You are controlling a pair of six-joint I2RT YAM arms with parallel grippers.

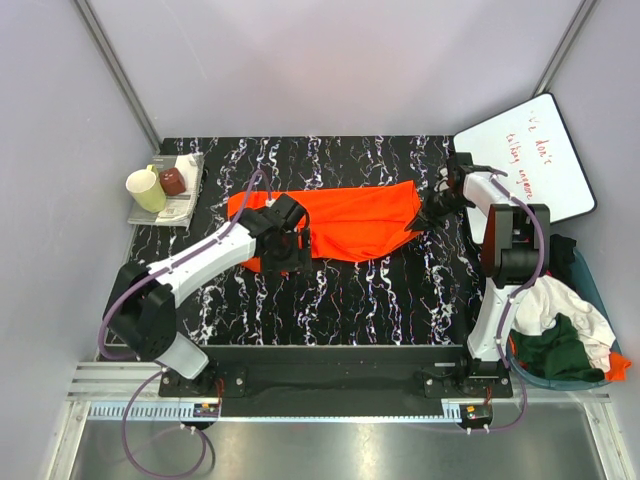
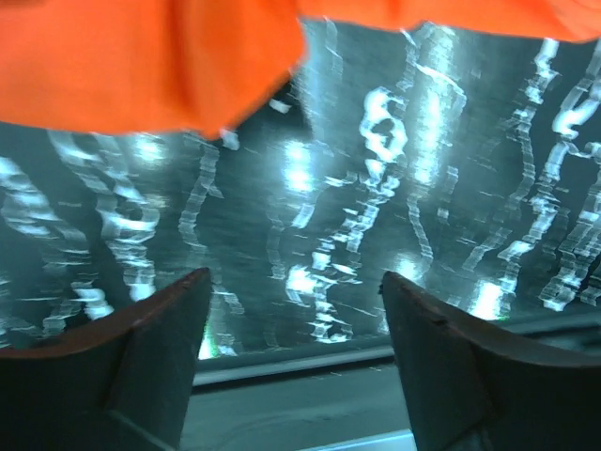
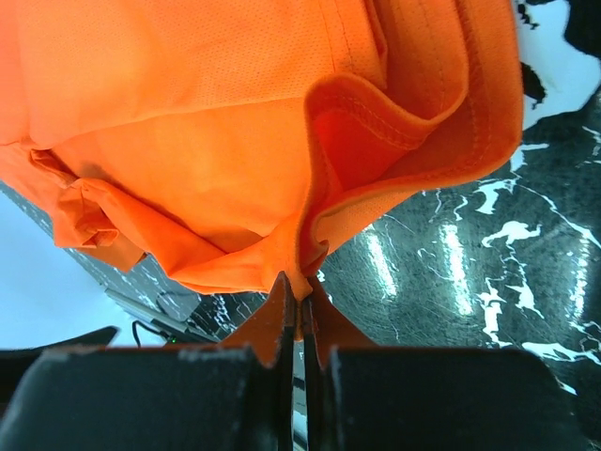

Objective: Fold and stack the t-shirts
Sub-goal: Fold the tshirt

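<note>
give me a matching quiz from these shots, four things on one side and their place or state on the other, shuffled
Things:
1. left pincer
2. right pincer
3. orange t-shirt
4. pale yellow mug

Places or states:
a. lies across the middle of the marbled table
b. stands at the far left corner
c. shut on an edge of orange cloth
d. open, holding nothing

Pairs: 1-d, 2-c, 3-a, 4-b
</note>
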